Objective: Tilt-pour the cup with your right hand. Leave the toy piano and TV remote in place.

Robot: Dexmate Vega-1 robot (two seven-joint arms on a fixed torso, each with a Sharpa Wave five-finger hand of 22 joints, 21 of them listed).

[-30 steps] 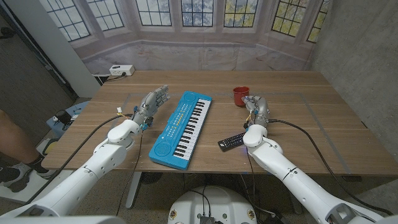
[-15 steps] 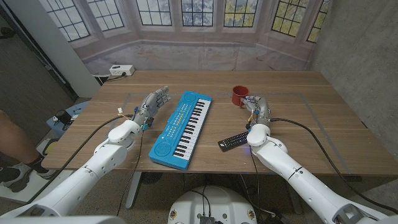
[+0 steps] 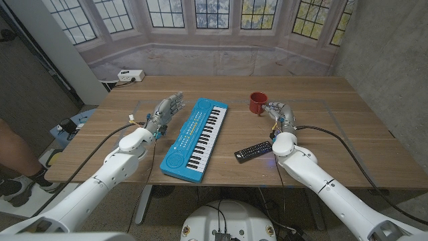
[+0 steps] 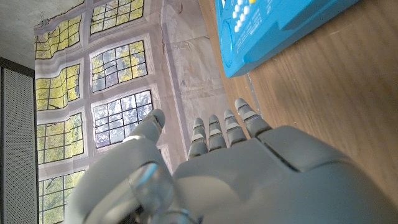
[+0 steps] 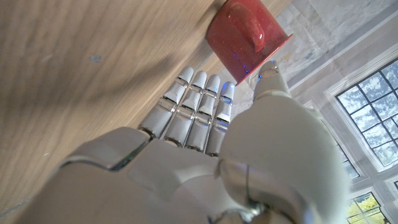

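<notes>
Reaching toward the red cup (image 3: 258,103), the right hand (image 3: 279,114) is empty with fingers apart, just beside it. The left hand (image 3: 164,110) waits empty, fingers straight.

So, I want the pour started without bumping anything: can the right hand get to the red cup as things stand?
Probably yes. The right hand is open just beside the red cup, with bare table between them. The TV remote and toy piano lie off that path.

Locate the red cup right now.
In the head view the red cup stands upright on the table's far right-of-centre part, just beyond the right hand, right of the toy piano.
</notes>
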